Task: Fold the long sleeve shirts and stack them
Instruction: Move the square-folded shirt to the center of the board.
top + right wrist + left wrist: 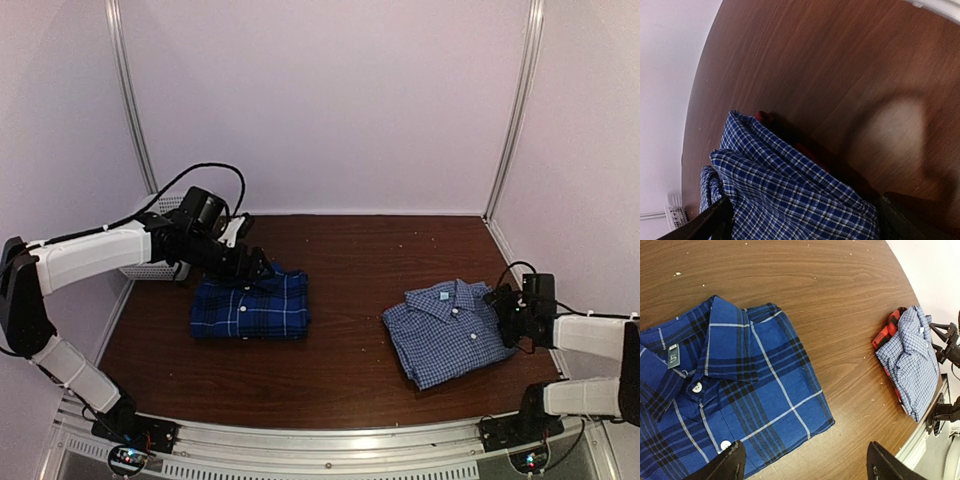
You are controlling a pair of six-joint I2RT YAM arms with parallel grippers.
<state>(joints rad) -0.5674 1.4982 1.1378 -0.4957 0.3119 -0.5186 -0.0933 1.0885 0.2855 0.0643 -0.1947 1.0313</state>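
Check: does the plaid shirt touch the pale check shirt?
Apart: the top view shows bare table between the plaid shirt and the pale check shirt.

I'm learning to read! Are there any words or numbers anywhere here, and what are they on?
The neck tag in the collar of the dark plaid shirt: a pale mark, too small and blurred to read.
No other writing shows on the pale check shirt or the table.
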